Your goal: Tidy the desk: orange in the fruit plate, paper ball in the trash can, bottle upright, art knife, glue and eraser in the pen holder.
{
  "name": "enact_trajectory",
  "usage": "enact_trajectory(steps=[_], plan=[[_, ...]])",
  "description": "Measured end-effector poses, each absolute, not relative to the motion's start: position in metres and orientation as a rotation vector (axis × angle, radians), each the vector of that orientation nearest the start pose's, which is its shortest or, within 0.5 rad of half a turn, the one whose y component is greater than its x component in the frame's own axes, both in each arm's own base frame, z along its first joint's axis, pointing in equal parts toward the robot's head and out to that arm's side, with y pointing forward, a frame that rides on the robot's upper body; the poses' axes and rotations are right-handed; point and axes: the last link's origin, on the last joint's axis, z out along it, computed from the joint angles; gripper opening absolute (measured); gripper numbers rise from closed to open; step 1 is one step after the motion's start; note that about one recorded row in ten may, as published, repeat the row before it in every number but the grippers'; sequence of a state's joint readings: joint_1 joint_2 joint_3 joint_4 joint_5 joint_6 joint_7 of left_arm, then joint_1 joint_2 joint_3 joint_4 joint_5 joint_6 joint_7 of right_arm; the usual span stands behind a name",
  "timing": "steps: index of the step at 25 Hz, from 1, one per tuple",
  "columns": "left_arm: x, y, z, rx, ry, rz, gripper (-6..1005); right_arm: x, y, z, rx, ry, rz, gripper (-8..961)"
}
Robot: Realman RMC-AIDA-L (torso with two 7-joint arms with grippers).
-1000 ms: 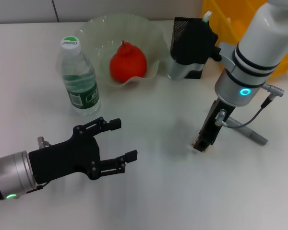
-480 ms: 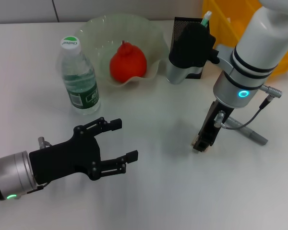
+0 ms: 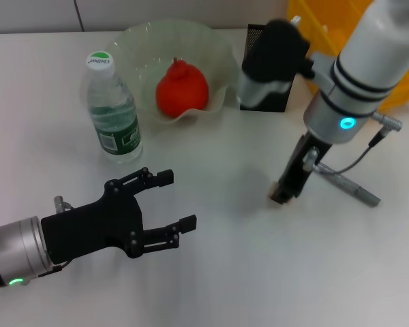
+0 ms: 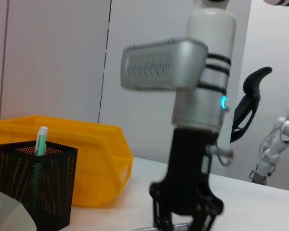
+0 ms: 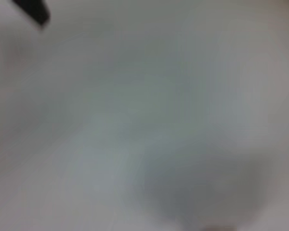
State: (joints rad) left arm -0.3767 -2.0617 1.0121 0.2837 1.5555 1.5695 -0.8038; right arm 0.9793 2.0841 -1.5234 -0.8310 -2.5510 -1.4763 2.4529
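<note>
A: So, going left to right, what stood out?

B: The left pincer (image 3: 169, 201) hovered spread and empty over the table (image 3: 225, 272). Beyond it the bottle (image 3: 111, 109) stood upright, and the orange (image 3: 181, 88) sat in the fruit plate (image 3: 140, 41).

A: And the risk?

B: The right pincer (image 3: 284, 195) pointed down at the table, the grey stick (image 3: 351, 189) lying just beside it. I couldn't tell whether it pinched the eraser. A shallow grip on so small a block could have let it drop short of the pen holder (image 4: 33, 190).
</note>
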Motion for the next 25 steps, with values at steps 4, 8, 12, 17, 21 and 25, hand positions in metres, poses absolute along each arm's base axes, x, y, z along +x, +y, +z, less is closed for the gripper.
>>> enact_trajectory(steps=[4,8,12,17,21,25], plan=[[-0.288,0.251,-0.054,-2.658,-0.385,-0.962,863,0.126,0.387,-0.038,-2.794,0.741,-0.678,268],[-0.287,0.252,-0.053,-2.659,-0.381,-0.965,863,0.111,0.408,0.002,-2.664,0.779,-0.523,275],[-0.286,0.252,-0.054,-2.662,-0.377,-0.967,864,0.102,0.431,0.027,-2.519,0.755,-0.373,282],[-0.285,0.252,-0.053,-2.662,-0.374,-0.974,864,0.102,0.446,0.026,-2.447,0.720,-0.310,290],[-0.285,0.252,-0.052,-2.656,-0.373,-0.988,863,0.105,0.453,0.021,-2.418,0.709,-0.293,297],[-0.285,0.251,-0.052,-2.654,-0.375,-0.992,864,0.109,0.461,0.016,-2.395,0.703,-0.269,304]])
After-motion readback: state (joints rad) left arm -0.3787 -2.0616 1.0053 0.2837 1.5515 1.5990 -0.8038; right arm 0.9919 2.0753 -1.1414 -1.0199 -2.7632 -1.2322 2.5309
